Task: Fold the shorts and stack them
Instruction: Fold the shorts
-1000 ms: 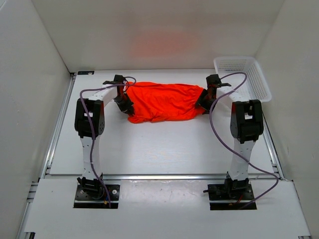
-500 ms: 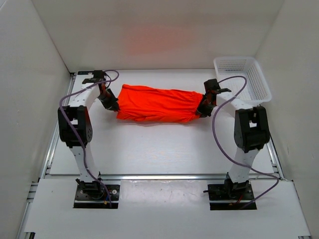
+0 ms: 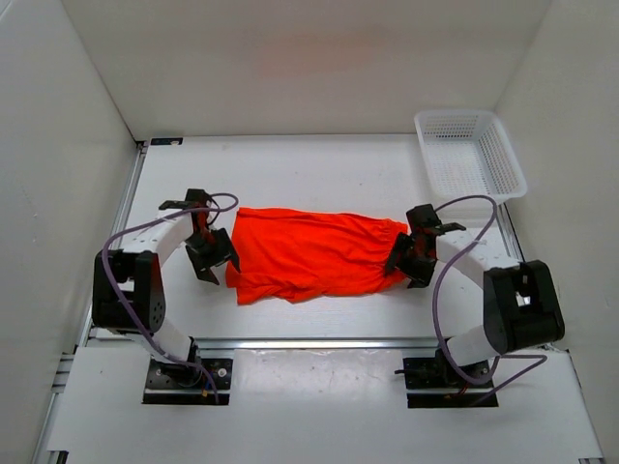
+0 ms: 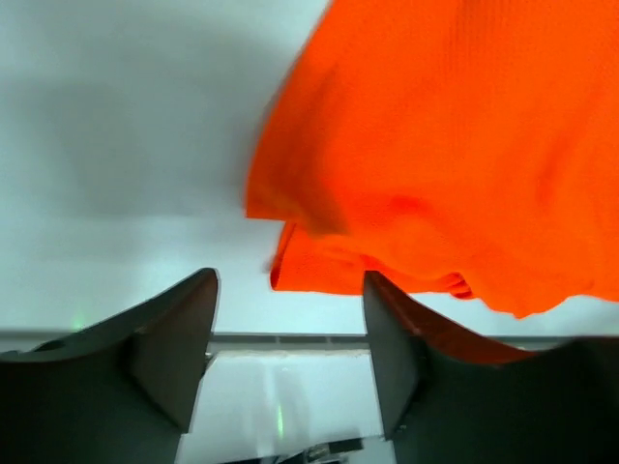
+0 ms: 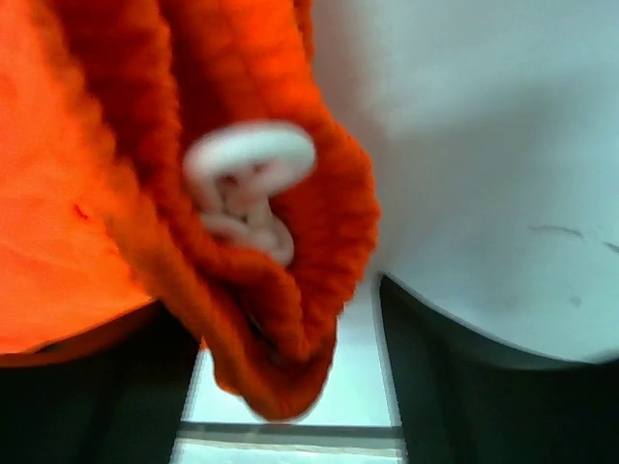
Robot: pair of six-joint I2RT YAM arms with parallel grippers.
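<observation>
The bright orange-red shorts (image 3: 314,253) lie spread flat across the table between my two arms. My left gripper (image 3: 215,261) stands open at their left end. In the left wrist view a hem corner of the shorts (image 4: 309,266) sits just beyond the left gripper (image 4: 290,282), and nothing is clamped. At the right end, my right gripper (image 3: 401,261) is open. The gathered waistband (image 5: 290,290) with its white drawstring knot (image 5: 247,179) hangs loose between the jaws of the right gripper (image 5: 280,314).
A white mesh basket (image 3: 470,114) stands at the back right corner. White walls close in the table on three sides. A metal rail (image 3: 309,341) runs along the near edge, just in front of the shorts.
Both arms drew back toward the near edge, dragging the shorts with them. Both grippers have since opened and let go, and the shorts now lie flatter and closer to the front.
</observation>
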